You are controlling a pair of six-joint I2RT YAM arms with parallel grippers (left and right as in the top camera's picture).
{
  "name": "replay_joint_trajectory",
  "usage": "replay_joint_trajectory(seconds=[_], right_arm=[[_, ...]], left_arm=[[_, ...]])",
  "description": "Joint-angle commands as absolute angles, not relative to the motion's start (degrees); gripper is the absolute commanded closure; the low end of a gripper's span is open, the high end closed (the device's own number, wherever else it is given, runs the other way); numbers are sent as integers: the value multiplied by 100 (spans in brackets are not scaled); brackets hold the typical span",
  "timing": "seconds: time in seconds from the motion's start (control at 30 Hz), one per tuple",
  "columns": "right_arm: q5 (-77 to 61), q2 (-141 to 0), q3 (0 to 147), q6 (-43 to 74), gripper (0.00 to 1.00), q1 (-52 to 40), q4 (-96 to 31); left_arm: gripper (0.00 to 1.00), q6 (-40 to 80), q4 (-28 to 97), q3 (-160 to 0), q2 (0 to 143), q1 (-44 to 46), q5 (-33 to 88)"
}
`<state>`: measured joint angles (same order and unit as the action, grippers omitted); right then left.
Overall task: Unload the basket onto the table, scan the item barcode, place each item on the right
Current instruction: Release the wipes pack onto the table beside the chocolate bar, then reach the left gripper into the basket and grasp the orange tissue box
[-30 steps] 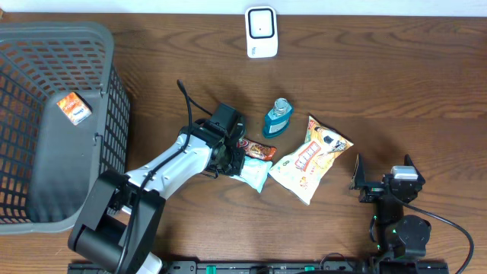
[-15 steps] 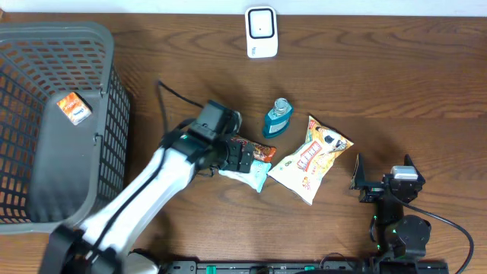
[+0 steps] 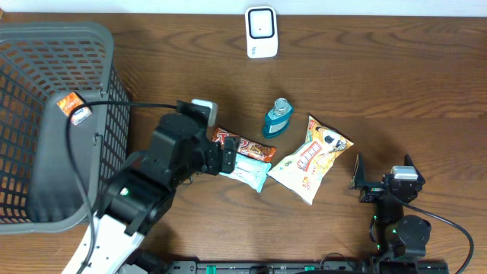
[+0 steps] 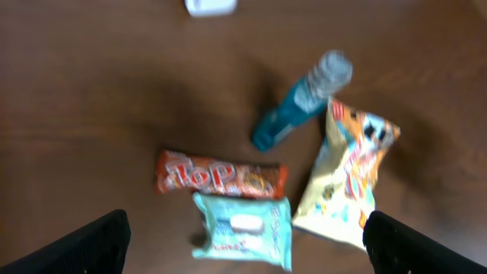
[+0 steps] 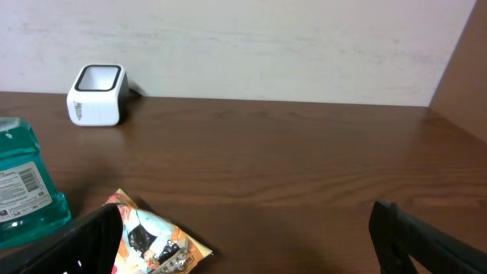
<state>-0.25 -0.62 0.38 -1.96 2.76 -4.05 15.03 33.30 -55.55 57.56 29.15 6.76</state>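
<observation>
Left gripper (image 4: 247,221): jaws spread wide, holding nothing. It hangs above the middle of the table (image 3: 396,84), over the left ends of the candy bar (image 3: 243,145) and the wipes packet (image 3: 251,170). In the left wrist view both lie flat on the wood between the two fingers (image 4: 91,243).

Right gripper (image 3: 383,172): jaws apart, empty, positioned near the right near corner of the table, well apart from all items.

Item positions:
- Candy bar: red wrapper, printed face up, at the table centre. Its long side is just beside the wipes packet, which lies toward the near edge.
- Bottle (image 3: 278,118): teal, standing upright, just beyond the candy bar toward the far edge.
- Snack bag (image 3: 310,160): flat, to the right of the wipes packet, with its corner close to it.
- Scanner (image 3: 261,32): white, standing at the far edge, well apart from the items.
- Basket (image 3: 99,46): grey, at the left edge, containing one small orange packet (image 3: 74,106)
</observation>
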Motion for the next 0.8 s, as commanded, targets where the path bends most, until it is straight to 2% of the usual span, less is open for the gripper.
replay_joint_trajectory(seconds=[0.0, 0.2, 0.33, 0.53, 0.67, 0.77], right_arm=[[-56, -38, 32, -244, 1, 257, -427], [-56, -38, 32, -244, 1, 257, -425], [-56, -38, 32, -244, 1, 257, -427], [-56, -38, 32, -244, 1, 257, -427], [-56, -38, 32, -244, 1, 257, -427], [-56, -38, 32, -244, 1, 257, -427]], left_arm=[[2, 1487, 3225, -5760, 5428, 2915, -252], [2, 1468, 3223, -6202, 5347, 2655, -1221], [2, 1557, 3227, -6818, 5358, 2075, -1745], [2, 2552, 3387, -7760, 5465, 493, -1894], [2, 3339, 3715, -7846, 5664, -635, -1894], [2, 3481, 4016, -7843, 6064, -1295, -1892]])
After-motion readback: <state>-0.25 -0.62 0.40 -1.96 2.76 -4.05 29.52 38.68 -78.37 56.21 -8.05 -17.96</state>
